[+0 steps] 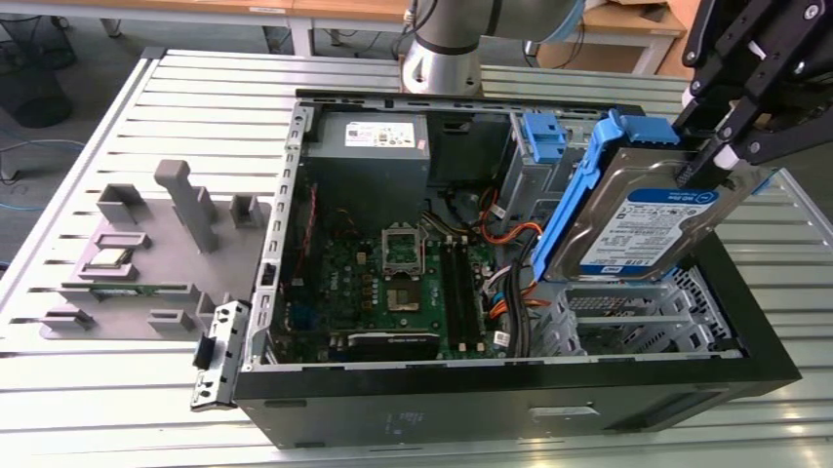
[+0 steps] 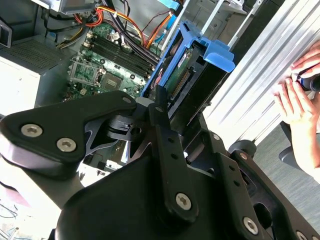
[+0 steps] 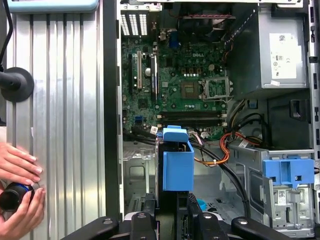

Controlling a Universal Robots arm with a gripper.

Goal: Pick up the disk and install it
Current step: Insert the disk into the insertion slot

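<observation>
Disk was silver, label blue-and-white, bracket blue. Fingers were black. Motherboard was green, cables orange. Case was black. Worktop was ribbed silver-grey. Power supply was grey, white-labelled.

Bright, even light over a ribbed aluminium tabletop, its slats running across. Beyond its far edge, wooden desks on pale metal legs, and another wooden top toward the exterior view's right. Dark grey floor at the exterior view's left, a black mesh bin standing there, a blue cable lying near it.
</observation>
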